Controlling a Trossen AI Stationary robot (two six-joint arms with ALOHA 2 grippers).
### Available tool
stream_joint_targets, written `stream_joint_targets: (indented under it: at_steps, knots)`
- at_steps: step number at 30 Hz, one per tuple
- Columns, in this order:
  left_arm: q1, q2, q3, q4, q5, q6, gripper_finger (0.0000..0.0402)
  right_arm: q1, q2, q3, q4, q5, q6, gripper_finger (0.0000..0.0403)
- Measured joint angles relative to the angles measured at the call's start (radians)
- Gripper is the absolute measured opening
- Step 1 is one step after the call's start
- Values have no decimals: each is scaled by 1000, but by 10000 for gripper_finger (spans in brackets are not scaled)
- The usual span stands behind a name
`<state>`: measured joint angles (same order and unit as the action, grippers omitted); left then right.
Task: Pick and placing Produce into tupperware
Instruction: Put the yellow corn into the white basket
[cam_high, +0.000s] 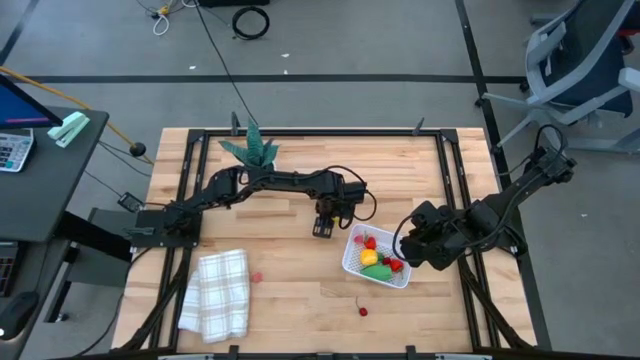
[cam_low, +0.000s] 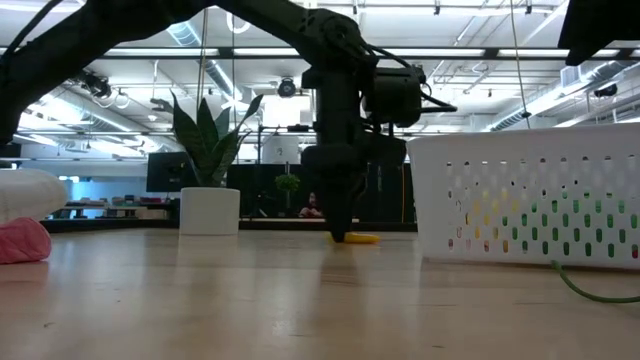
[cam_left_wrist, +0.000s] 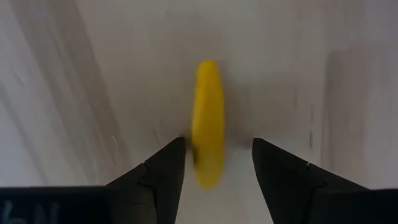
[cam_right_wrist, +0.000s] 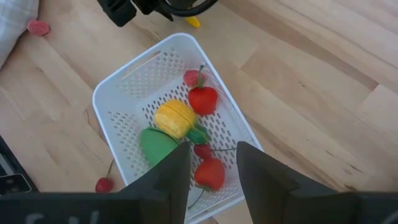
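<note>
A small yellow piece of produce (cam_left_wrist: 208, 118) lies on the wooden table just left of the tupperware (cam_high: 351, 263). My left gripper (cam_left_wrist: 217, 146) points straight down over it, open, one finger on each side of its near end, and I see no touch. The white tupperware (cam_right_wrist: 124, 81) holds a yellow piece (cam_right_wrist: 174, 118), a green piece (cam_right_wrist: 158, 146) and red pieces (cam_right_wrist: 203, 98). My right gripper (cam_right_wrist: 213, 152) hovers open above the tupperware's right end with nothing between its fingers.
A red piece (cam_high: 362, 311) lies on the table near the front, and a pink one (cam_high: 257, 277) beside the folded checked cloth (cam_high: 215, 292) at the front left. A potted plant (cam_high: 250, 148) stands at the far edge. Bare wood lies between cloth and tupperware.
</note>
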<state>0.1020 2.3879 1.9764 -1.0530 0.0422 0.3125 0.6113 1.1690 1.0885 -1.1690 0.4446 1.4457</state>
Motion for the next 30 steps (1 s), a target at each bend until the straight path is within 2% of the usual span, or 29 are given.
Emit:
stream_joint_targets:
  at_steps: [4, 10, 11, 15, 20, 25, 27, 30]
  knots:
    - [-6, 0, -2, 12, -9, -39, 159, 0, 0, 0, 0, 0, 0, 138]
    - [-15, 0, 6, 16, -7, -68, 27, 0, 0, 0, 0, 0, -5, 138]
    - [-19, 1, 10, 14, -1, -97, 17, 0, 0, 0, 0, 0, -7, 138]
    - [-41, -15, 38, -12, 3, -178, 13, 0, 0, 0, -1, 0, -7, 138]
    - [-100, -113, 75, -45, -3, -212, 11, 0, 0, 1, 3, -1, 11, 138]
    - [-177, -182, 129, -41, -38, -353, 11, 11, 0, 63, 41, 8, 77, 137]
    - [-213, -197, 152, 13, -40, -384, 11, 29, 0, 115, 80, 34, 59, 134]
    - [-263, -197, 165, 146, -42, -395, 11, 70, 0, 220, 163, 94, -70, 128]
